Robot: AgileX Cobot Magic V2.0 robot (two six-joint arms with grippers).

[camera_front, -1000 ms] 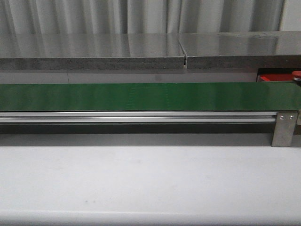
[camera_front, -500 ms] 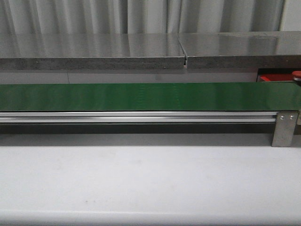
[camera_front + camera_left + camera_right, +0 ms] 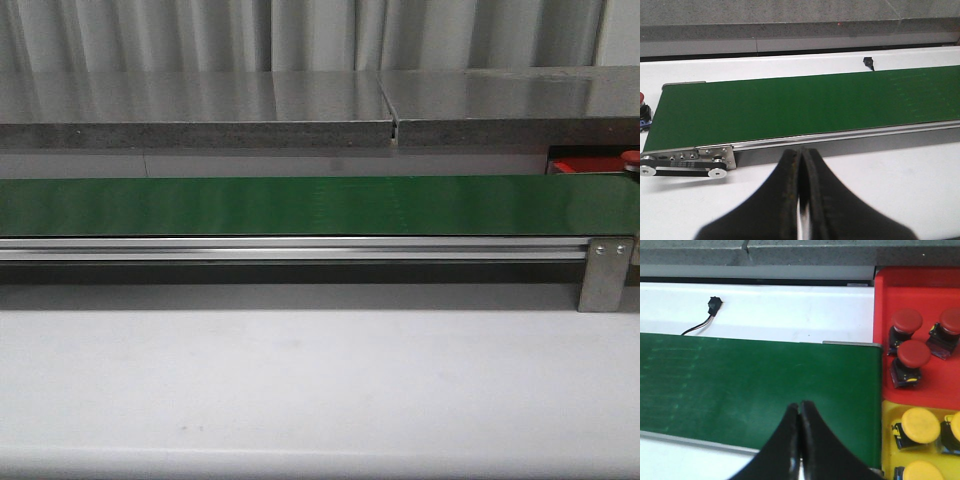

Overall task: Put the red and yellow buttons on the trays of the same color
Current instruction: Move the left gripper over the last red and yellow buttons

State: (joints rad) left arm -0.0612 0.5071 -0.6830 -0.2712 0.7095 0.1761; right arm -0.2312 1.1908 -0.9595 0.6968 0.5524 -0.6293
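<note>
three red buttons (image 3: 910,353) with mushroom caps on dark bases sit on the red tray (image 3: 885,295), clustered close together just past the end of the green belt (image 3: 755,385). right beside that tray, touching it along one edge, lies a yellow tray (image 3: 886,415) holding yellow buttons (image 3: 920,425), at least three, two cut off by the frame edge. in the front view only a sliver of the red tray (image 3: 580,165) and one red cap (image 3: 631,157) show behind the belt's far right end.

the right gripper (image 3: 799,412) hangs over the belt's near edge, close to the trays, its dark fingers pressed together with nothing between them. the left gripper (image 3: 801,159) sits over the white table (image 3: 890,170), just short of the belt's rail near its roller end, fingers likewise closed and holding nothing. another red button (image 3: 642,107) peeks in beside that end of the belt.

no writing or labels are readable.
</note>
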